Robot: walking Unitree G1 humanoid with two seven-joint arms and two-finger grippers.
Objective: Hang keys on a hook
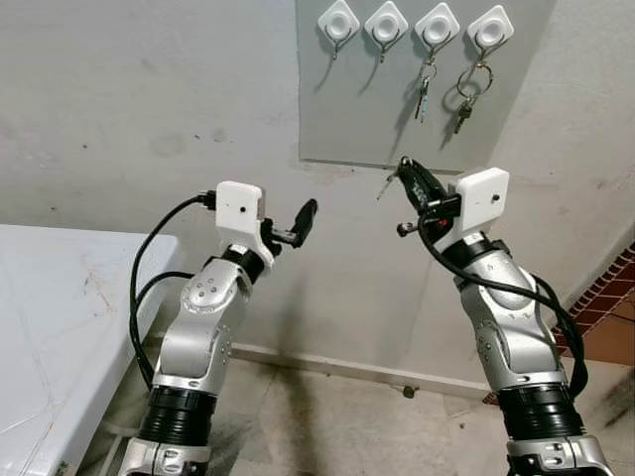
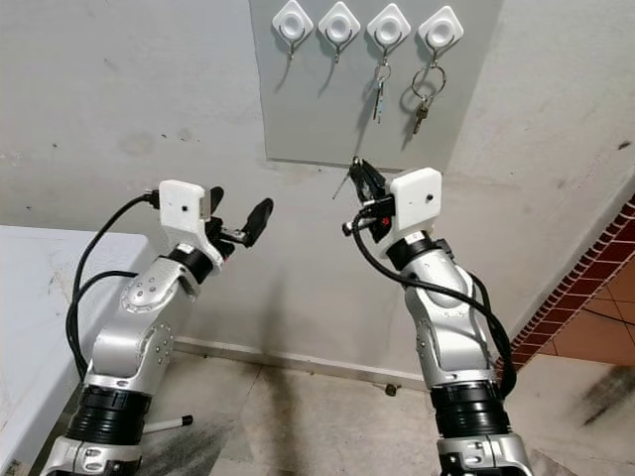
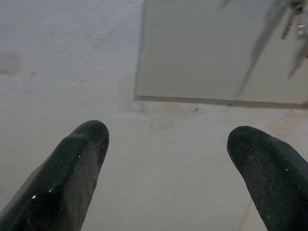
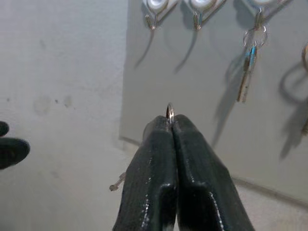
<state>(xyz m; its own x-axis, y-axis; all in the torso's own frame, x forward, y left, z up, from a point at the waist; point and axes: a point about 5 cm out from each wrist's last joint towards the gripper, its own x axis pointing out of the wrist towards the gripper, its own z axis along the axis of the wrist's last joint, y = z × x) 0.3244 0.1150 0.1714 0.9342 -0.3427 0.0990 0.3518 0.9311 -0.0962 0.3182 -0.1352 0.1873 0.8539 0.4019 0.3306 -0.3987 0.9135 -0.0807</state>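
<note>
Pinching a key ring, right tool below board edge.

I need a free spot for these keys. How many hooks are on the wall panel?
4, in one row along the panel's top: two bare hooks on the left, two holding keys on the right.

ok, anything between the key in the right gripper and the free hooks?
Nothing visible. The right gripper is shut on the key ring, below the grey board. The two free hooks are up and to its left, with only open air and bare board between. The left gripper is open, lower and off to the side.
</note>
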